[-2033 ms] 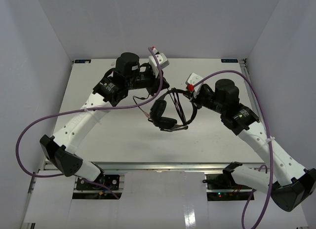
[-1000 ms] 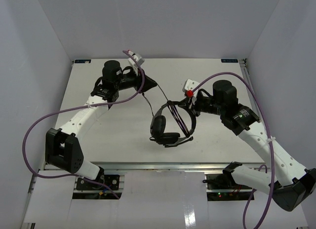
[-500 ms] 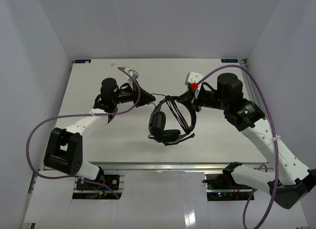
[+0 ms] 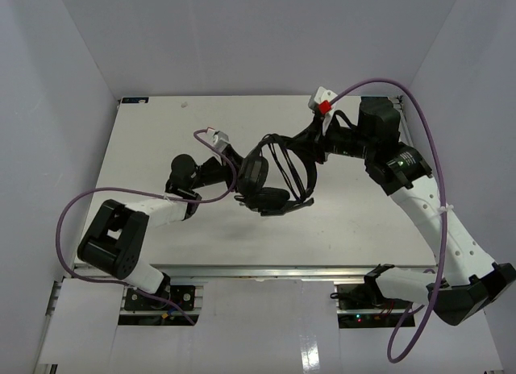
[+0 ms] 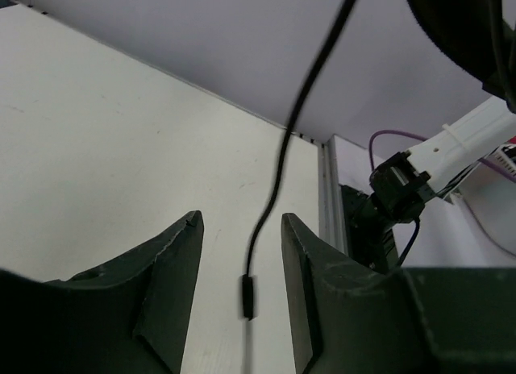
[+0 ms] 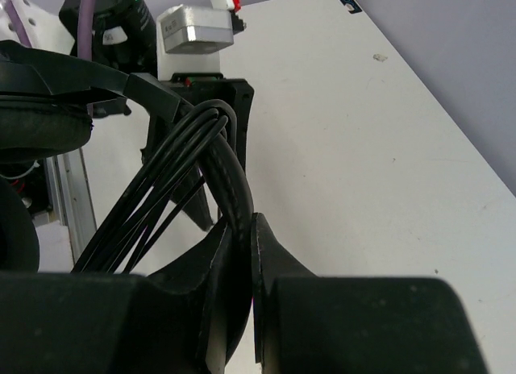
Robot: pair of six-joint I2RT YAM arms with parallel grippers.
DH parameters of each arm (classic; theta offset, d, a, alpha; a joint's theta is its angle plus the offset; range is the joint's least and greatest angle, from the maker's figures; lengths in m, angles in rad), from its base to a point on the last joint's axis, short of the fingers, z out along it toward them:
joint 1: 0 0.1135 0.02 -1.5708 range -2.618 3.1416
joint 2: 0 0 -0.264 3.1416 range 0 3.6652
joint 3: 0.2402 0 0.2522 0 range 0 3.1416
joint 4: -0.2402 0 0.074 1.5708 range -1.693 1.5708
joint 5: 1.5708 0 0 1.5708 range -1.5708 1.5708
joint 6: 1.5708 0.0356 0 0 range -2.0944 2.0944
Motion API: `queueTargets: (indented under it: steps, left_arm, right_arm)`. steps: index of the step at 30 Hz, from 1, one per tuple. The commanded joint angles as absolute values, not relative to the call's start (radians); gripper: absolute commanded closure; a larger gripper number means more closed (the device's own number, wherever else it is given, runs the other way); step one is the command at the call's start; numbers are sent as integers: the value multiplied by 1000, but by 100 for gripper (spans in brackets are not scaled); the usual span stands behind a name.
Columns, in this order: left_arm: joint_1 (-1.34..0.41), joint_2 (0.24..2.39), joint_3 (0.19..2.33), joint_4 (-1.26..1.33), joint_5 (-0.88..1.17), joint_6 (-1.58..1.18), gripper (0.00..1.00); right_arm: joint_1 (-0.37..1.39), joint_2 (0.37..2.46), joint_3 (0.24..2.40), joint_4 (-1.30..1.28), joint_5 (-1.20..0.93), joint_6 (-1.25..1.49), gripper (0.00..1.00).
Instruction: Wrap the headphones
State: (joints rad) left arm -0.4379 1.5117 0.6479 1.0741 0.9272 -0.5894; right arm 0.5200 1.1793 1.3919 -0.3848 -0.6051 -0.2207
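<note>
Right gripper [image 6: 242,229]: the 2 fingers [image 6: 278,265] are pressed together on the headband [image 6: 235,176] of the headphones [image 4: 272,176], with no gap visible between finger and band. Several turns of the thin black cable [image 6: 157,193] are bundled around the headband directly ahead of the fingertips. In the right wrist view they trail down and to the left of the fingertips. 1 earcup [image 6: 40,124] sits to the left of this gripper, cut by the frame edge.

Top view: the right gripper [image 4: 310,145] holds the headphones at the end of the arch nearest its own arm. Both cups lie on the side away from it, toward the left arm. 1 earcup [image 4: 256,174] is farther from the bases, and the 2nd [image 4: 276,201] is just below it in the frame. I cannot tell whether either cup touches the table [image 4: 161,132].

Left gripper [image 5: 240,221]: jaws spread, holding nothing. A single strand of cable [image 5: 278,180] runs through the gap between its 2 fingers [image 5: 173,265], from above and beyond the tips back toward the wrist. A small thicker inline piece [image 5: 248,296] sits on the strand deep in the gap. The strand appears clear of both fingers. The dark padded edge of an earcup [image 5: 455,27] shows above and to the right of the fingertips.

Top view: the left gripper [image 4: 231,176] is just beside the farther earcup, on the side away from the right gripper. Contact there cannot be made out.
</note>
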Motion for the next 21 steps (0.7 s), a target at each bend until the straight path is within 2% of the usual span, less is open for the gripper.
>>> queueTargets:
  steps: [1, 7, 9, 12, 14, 16, 18, 21]
  left_arm:
    - [-522, 1605, 683, 1328, 872, -639, 38]
    - [-567, 1758, 721, 1585, 877, -791, 35]
    - [-573, 1793, 722, 1627, 886, -830, 37]
    - [-595, 1809, 691, 1637, 893, -833, 49]
    - [-607, 1807, 654, 1647, 876, -828, 48]
    - [-618, 1801, 619, 1656, 838, -807, 43]
    - [-623, 1783, 591, 1648, 784, -769, 22]
    - [-623, 1724, 550, 1595, 667, -657, 9]
  right_arm:
    - [483, 1200, 1478, -279, -675, -105, 92]
    - [444, 1212, 1496, -264, -696, -59, 92]
    - [430, 1210, 1502, -262, -689, -53, 92]
    - [407, 1213, 1511, -255, -675, -38, 92]
    - [387, 1219, 1524, -252, -676, -28, 92]
    - [379, 1221, 1529, -246, -684, -17, 92]
    - [379, 1217, 1522, -235, -700, -4, 92]
    - [377, 1210, 1508, -219, -709, 22, 92]
